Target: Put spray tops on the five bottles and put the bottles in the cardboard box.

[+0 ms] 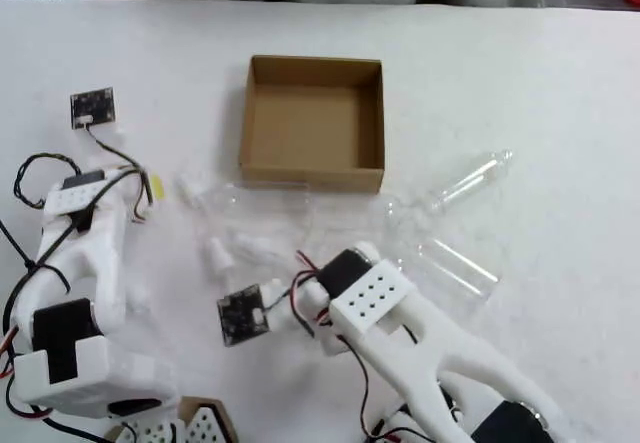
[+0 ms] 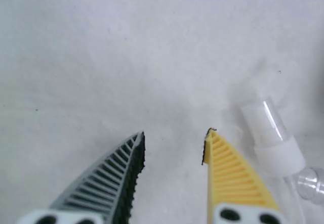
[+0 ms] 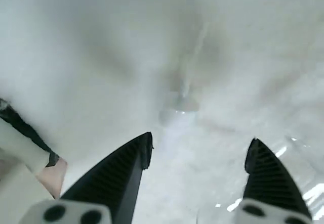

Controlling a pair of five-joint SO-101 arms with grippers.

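Cardboard box (image 1: pixel 313 123) sits open-topped at the back of the white table (image 1: pixel 560 83), its brown floor in plain sight, while your clear bottles lie on their sides outside it: one bottle (image 1: pixel 470 178) just off its front right corner, another bottle (image 1: pixel 455 263) nearer the right arm, a third bottle (image 1: pixel 255 201) along its front left. Your left gripper (image 2: pixel 174 138) is spread above the table, a white-collared spray top (image 2: pixel 273 138) just beside its yellow finger (image 2: pixel 230 178); your right gripper (image 3: pixel 200 140) gapes wide too, low over the table
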